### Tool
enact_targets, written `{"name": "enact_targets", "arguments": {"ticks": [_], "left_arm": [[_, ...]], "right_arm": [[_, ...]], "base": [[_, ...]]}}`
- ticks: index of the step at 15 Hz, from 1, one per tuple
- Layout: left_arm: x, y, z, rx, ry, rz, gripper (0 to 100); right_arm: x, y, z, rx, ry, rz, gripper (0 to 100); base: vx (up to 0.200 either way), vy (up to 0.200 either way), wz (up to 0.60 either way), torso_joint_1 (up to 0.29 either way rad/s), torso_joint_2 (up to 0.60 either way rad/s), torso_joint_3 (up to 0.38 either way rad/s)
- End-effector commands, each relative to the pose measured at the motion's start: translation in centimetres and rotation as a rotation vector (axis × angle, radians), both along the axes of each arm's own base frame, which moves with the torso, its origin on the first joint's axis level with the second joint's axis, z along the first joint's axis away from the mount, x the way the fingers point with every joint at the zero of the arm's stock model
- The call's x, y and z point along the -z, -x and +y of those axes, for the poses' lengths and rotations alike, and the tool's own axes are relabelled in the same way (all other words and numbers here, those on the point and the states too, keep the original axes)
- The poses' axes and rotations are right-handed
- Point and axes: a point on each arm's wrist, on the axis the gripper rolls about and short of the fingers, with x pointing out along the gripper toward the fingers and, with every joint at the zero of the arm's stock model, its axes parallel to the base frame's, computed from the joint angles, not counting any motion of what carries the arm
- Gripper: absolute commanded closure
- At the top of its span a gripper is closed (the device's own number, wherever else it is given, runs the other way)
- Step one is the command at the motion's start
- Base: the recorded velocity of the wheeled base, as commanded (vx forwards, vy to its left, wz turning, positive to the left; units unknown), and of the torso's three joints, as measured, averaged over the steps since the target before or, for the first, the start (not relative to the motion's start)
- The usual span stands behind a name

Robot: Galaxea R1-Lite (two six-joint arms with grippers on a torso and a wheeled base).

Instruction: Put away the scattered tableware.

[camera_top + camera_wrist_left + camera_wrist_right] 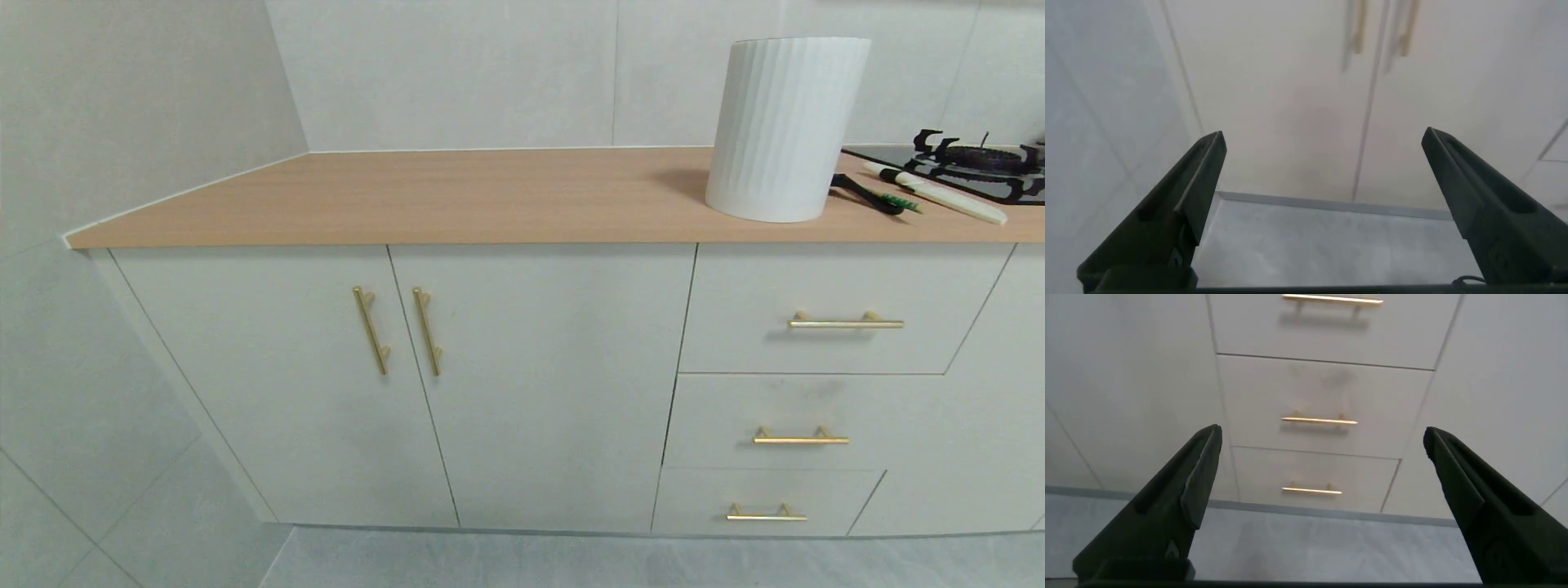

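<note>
We see a light wooden countertop (pixel 457 196) running along a pale tiled wall, and toward its right end a tall white ribbed cylindrical container (pixel 780 131) stands upright. Just beside its base, on the side toward the hob, lie the scattered pieces: a black-handled utensil with a green tip (pixel 865 194) and, a little farther out, a long cream-coloured utensil (pixel 939 193). Both lie flat and slant the same way (what kind of utensil each is we cannot tell). The cream one's far end lies at the edge of a black glass hob (pixel 890 153), which carries a black iron pan grate (pixel 980 157). Below the countertop, a pair of white cabinet doors (pixel 269 384) meet at two upright gold bar handles (pixel 371 329). To their right is a stack of three white drawers (pixel 816 278), each with a level gold bar handle. The left gripper (pixel 1323 140) hangs low before the cabinet doors, above the grey floor (pixel 1323 245). Its two dark fingers are spread wide and nothing lies between them. The right gripper (pixel 1323 434) sits low in front of the drawers, well below the countertop and its utensils. Its fingers are likewise spread wide and empty, and the middle drawer's gold handle (pixel 1319 420) shows in the gap between them.
</note>
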Motion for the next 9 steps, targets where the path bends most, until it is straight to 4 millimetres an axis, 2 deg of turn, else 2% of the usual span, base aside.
{"name": "enact_targets", "arguments": {"ticks": [1, 6, 9], "left_arm": [[-0.01, 0.0, 0.0, 0.0, 0.0, -0.001, 0], [-0.01, 0.0, 0.0, 0.0, 0.0, -0.001, 0], [-0.02, 0.0, 0.0, 0.0, 0.0, -0.002, 0]], "right_arm": [[0.0, -0.02, 0.0, 0.0, 0.001, 0.002, 0], [0.0, -0.02, 0.0, 0.0, -0.001, 0.002, 0], [0.0, -0.02, 0.0, 0.0, 0.001, 0.002, 0]], "base": [[0.0, -0.2, 0.0, 0.007, 0.0, 0.002], [0.0, -0.2, 0.0, 0.001, 0.01, 0.004], [0.0, 0.0, 0.0, 0.0, 0.0, 0.0]]}}
